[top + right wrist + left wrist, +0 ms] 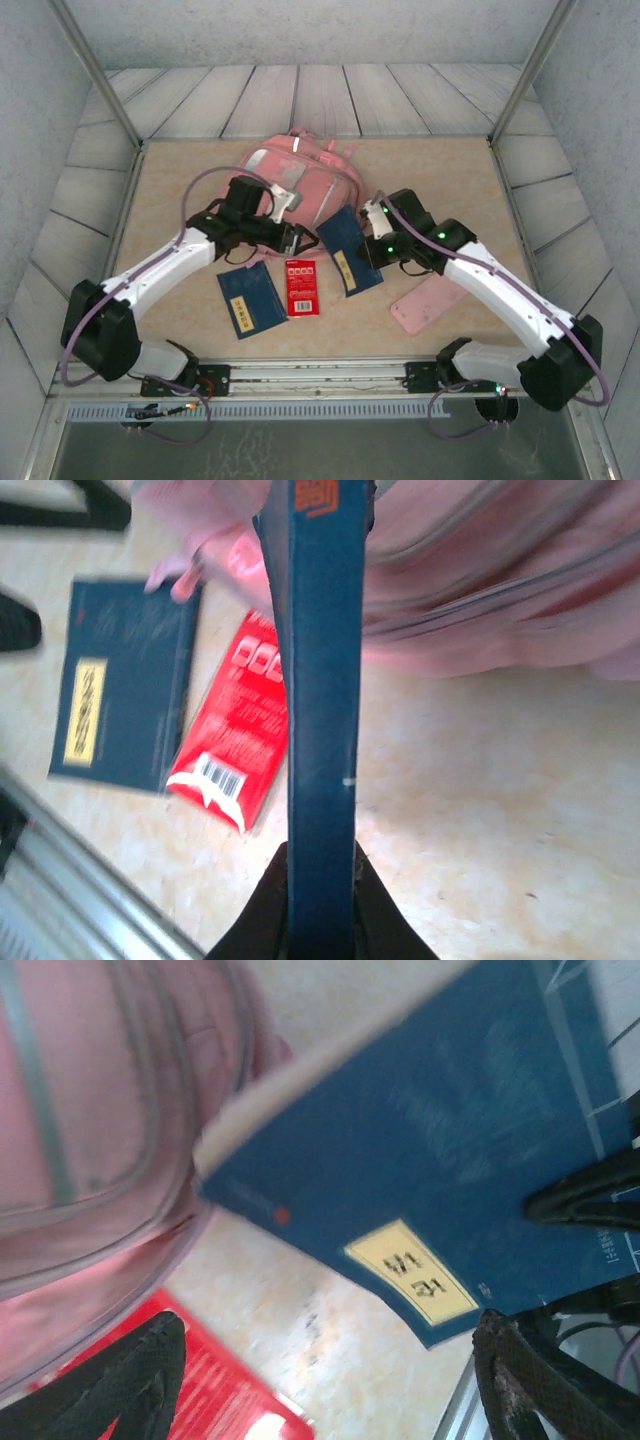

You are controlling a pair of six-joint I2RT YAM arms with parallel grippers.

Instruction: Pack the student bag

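Pink fabric marks the student bag [300,172], which lies at the far middle of the tabletop [450,180], between the two arms. Just off its near edge, the right gripper [320,905] is clamped on the near end of a blue book [320,710]. The book appears tilted up off the tabletop, with its far end towards the bag. I judge that it will go into an opening after a handover, though I cannot tell whether any zip stands open.

The left gripper [332,1335] hovers beside the bag's front with its fingers wide apart and nothing between them, probably placed to take the blue book from the right gripper.

Nearer the arms, a second blue book [245,302] and a red booklet [302,287] lie flat side by side. A flat pink case [428,303] lies to the right. None of the three is packed yet.

The likeliest obstacle looks to be the slack fabric.
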